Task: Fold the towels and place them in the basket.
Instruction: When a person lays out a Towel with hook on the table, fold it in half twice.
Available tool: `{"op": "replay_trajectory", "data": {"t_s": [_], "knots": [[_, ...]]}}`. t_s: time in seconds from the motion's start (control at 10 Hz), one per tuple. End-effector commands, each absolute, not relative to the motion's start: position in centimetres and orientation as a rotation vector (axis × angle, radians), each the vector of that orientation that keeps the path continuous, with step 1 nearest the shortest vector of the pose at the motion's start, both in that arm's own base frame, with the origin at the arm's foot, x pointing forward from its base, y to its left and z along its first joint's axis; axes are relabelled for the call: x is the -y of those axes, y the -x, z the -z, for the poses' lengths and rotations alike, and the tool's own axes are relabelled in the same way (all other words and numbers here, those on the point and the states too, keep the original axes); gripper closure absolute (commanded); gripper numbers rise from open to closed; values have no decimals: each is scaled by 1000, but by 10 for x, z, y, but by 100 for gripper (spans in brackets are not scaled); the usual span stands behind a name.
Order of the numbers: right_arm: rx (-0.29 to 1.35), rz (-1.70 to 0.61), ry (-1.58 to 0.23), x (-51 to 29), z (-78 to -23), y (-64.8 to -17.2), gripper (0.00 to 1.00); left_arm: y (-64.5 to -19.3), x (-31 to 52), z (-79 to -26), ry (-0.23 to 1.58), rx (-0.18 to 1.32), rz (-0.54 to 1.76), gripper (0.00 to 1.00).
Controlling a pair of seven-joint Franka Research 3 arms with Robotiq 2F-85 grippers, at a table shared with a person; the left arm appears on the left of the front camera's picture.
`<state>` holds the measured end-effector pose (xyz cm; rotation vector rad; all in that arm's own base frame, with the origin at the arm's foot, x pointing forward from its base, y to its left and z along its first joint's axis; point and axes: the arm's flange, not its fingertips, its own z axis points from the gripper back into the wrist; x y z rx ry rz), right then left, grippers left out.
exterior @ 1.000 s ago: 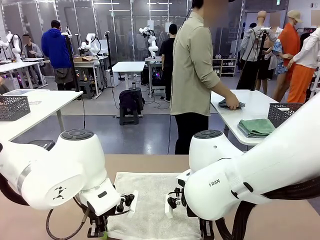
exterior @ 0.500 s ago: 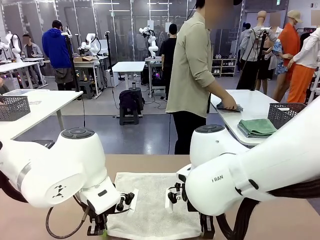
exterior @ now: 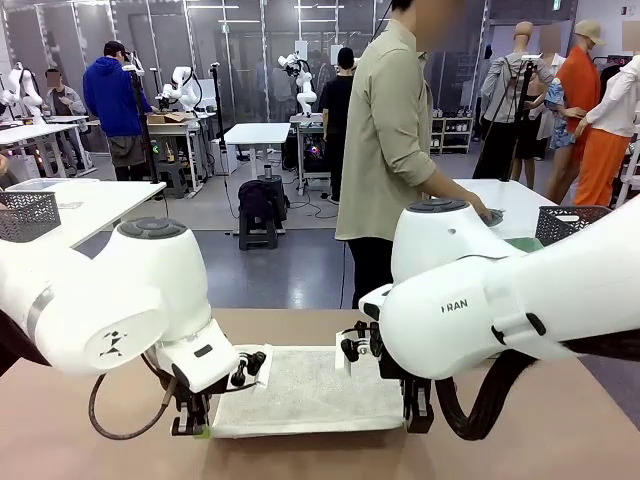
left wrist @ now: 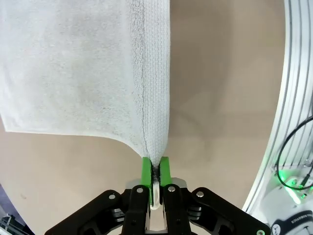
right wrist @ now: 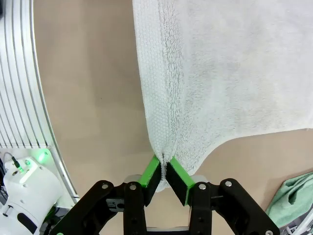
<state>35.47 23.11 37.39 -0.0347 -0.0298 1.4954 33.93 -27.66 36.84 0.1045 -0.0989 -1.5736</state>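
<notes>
The cream towel [exterior: 310, 392] lies spread across the middle of the brown worktop [exterior: 90, 440], nearer the far edge than the robot's. The left pincer [exterior: 190, 428] is clamped on the towel's near left corner. In the left wrist view its green pads [left wrist: 145, 169] are pressed together, with the hem bunched between them and the cloth [left wrist: 68, 68] running away flat. The right pincer [exterior: 418, 420] is clamped the same way on the near right corner. In the right wrist view, a thick pinch of terry sits between its pads [right wrist: 178, 176] and the rest of the towel [right wrist: 234, 68] stretches off over the worktop. The near edge seems to be held well clear of the surface, fairly straight between the two arms.

A scrap of mint green cloth [right wrist: 293, 198] shows at the corner of the right wrist view. A dark wire basket [exterior: 570, 226] stands on the white worktop [exterior: 505, 205] beyond the right arm, beside the person [exterior: 385, 140].

This looks like the start of the first fold, with both near corners gripped and nothing yet laid over. Next, the two arms should probably carry that edge up and over toward the far edge. They need to move in step so the cloth stays taut and square, set the near corners on the far corners, and only then let go. The basket comes later.
</notes>
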Motion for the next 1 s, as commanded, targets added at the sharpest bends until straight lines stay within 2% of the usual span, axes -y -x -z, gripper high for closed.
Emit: {"op": "replay_trajectory", "data": {"t_s": [0.0,0.5,0.9], "knots": [[46,-1542,-3,-233,-376,-369,88,-351,278,-378,-131,83,1564,92],[15,-1495,67,-246,-393,-416,88,-402,287,-406,-167,93,1512,92],[27,-1505,57,-250,-403,-464,88,-441,289,-417,-181,90,1489,92]]}}
